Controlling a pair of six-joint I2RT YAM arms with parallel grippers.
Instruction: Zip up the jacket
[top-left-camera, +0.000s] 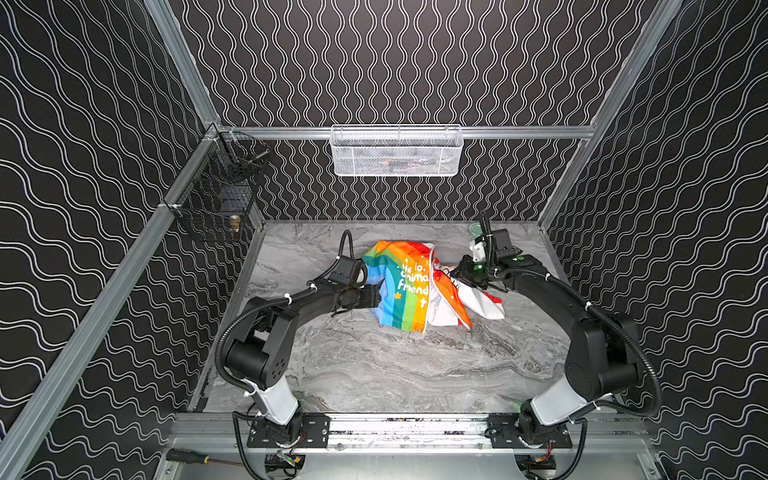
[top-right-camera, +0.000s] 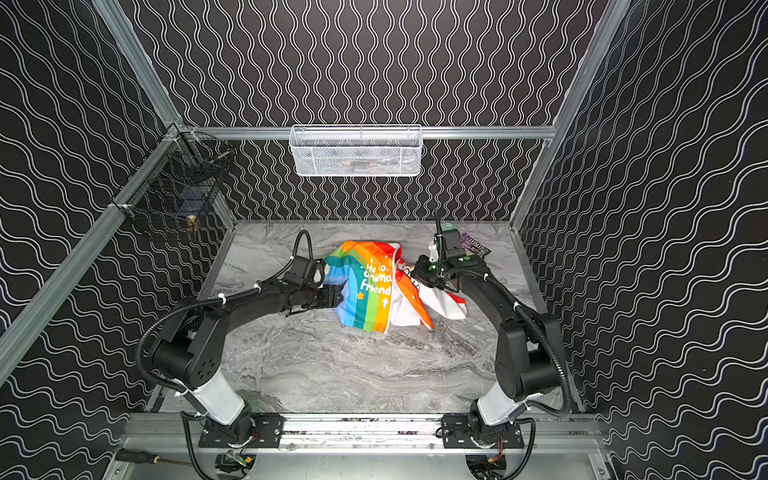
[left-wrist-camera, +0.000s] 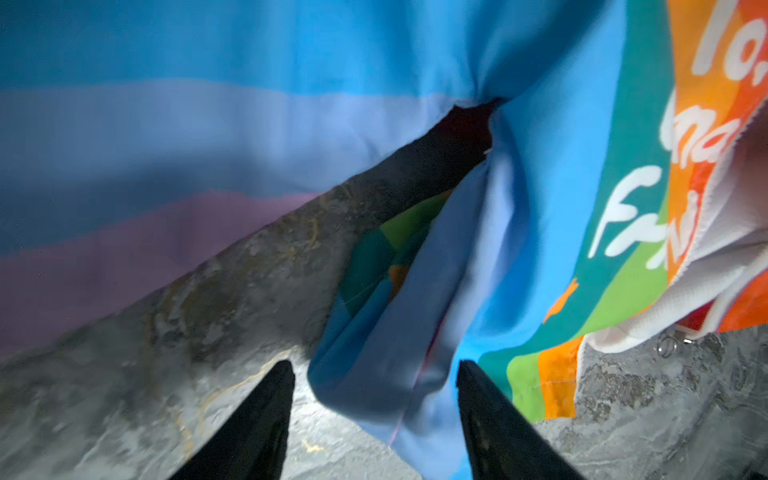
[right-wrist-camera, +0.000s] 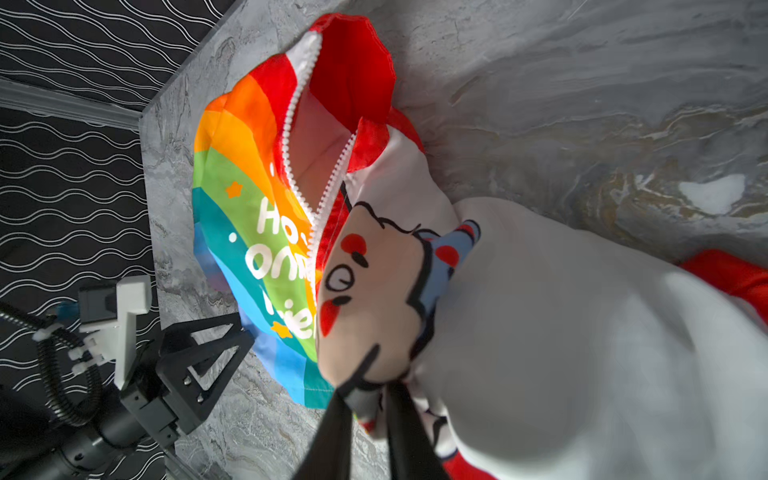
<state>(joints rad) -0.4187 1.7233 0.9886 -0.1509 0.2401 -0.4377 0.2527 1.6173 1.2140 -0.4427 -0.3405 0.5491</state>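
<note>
left gripper (left-wrist-camera: 374, 365) apart around jacket (top-left-camera: 399, 291) fold, right gripper (right-wrist-camera: 384, 368) pinching its white lining

The right gripper's (right-wrist-camera: 370, 392) jaws pinch the jacket's (right-wrist-camera: 241, 166) white cartoon-print lining.

Both arms rise from their bases at the front and bend inward, elbows out to the sides. The left arm (top-left-camera: 286, 309) reaches low and nearly level toward the middle. The left gripper (left-wrist-camera: 374, 368) has its jaws well apart, with a fold of the jacket (left-wrist-camera: 519, 208) hanging loose between them. The right arm (top-left-camera: 557, 291) stretches farther back, then turns in. The right gripper (right-wrist-camera: 368, 395) points leftward, its jaws narrow, with jacket cloth pinched between them.
</note>
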